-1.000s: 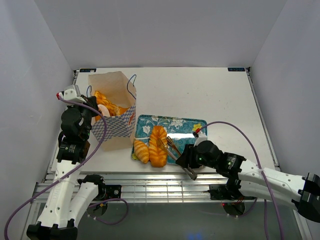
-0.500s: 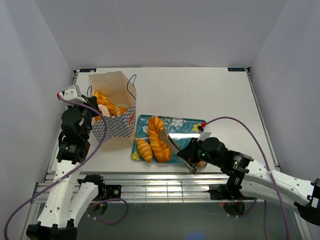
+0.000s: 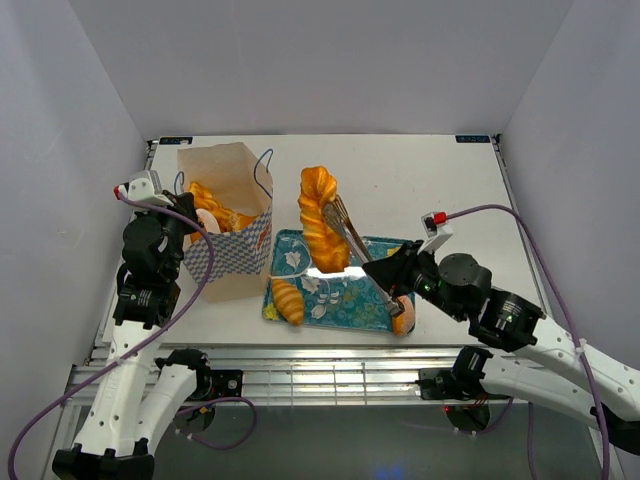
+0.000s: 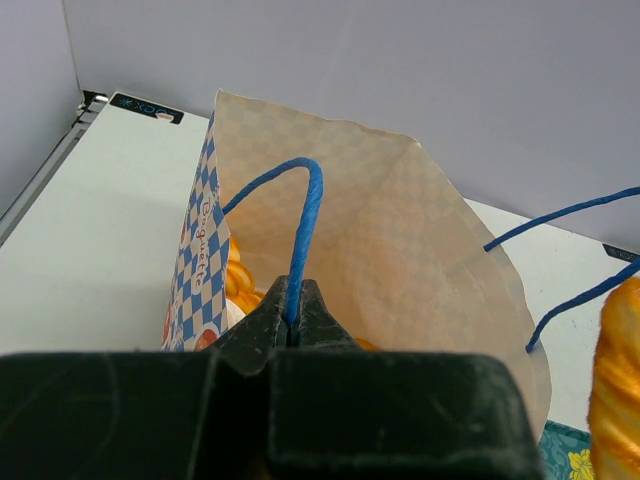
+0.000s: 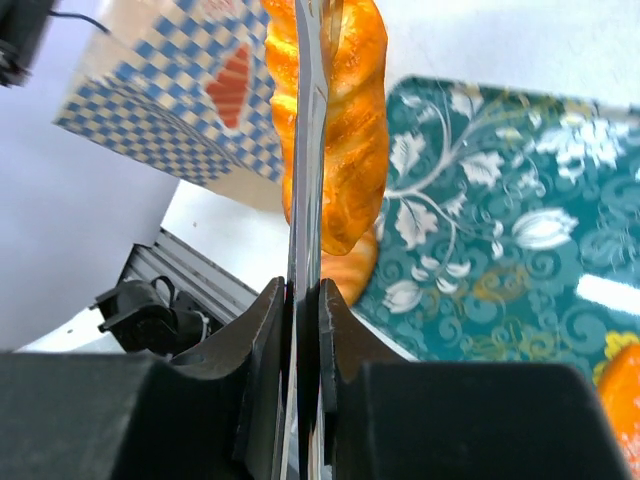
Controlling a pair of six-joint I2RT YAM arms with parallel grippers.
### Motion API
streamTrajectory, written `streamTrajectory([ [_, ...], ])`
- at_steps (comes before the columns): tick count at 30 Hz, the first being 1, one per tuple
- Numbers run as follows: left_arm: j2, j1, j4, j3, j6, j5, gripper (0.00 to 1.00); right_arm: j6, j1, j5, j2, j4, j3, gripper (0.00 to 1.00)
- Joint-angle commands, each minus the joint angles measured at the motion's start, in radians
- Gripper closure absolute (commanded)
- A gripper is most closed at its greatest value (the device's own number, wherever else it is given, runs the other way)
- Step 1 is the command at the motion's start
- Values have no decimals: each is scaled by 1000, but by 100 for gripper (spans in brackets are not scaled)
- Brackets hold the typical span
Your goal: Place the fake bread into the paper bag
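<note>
The paper bag (image 3: 240,255) stands upright at the left, with several pieces of fake bread (image 3: 214,214) inside. My left gripper (image 3: 183,218) is shut on its blue cord handle (image 4: 303,215), holding the bag (image 4: 400,230) open. My right gripper (image 3: 388,274) is shut on metal tongs (image 3: 352,240), which pinch a braided loaf (image 3: 322,222) held in the air above the tray, right of the bag. In the right wrist view the loaf (image 5: 352,130) hangs beside the tongs (image 5: 308,150), in front of my gripper (image 5: 302,295). A croissant (image 3: 287,300) lies on the tray's near-left corner.
The teal floral tray (image 3: 345,298) lies between the arms, right of the bag. An orange bun (image 3: 403,320) sits at its near-right corner, under my right wrist. The bag's second blue handle (image 3: 262,170) sticks up on its right side.
My right gripper has lifted the braided loaf off the tray with the tongs, up and towards the far side. The left gripper and the bag have not moved.
</note>
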Motion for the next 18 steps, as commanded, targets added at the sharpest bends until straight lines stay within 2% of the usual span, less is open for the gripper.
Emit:
streamTrajectory([
  [1, -16, -8, 4, -10, 7, 2, 100, -148, 2, -23, 50, 127, 158, 92],
  [5, -21, -7, 2, -10, 7, -5, 100, -218, 3, -137, 141, 164, 300, 92],
  [8, -24, -7, -1, -7, 7, -12, 100, -257, 3, -285, 220, 211, 384, 92],
  [14, -30, -8, 0, -10, 7, -21, 100, -286, 14, -355, 314, 390, 456, 92],
  [18, -30, -7, -1, -10, 7, -21, 100, -297, 14, -347, 401, 480, 524, 92],
])
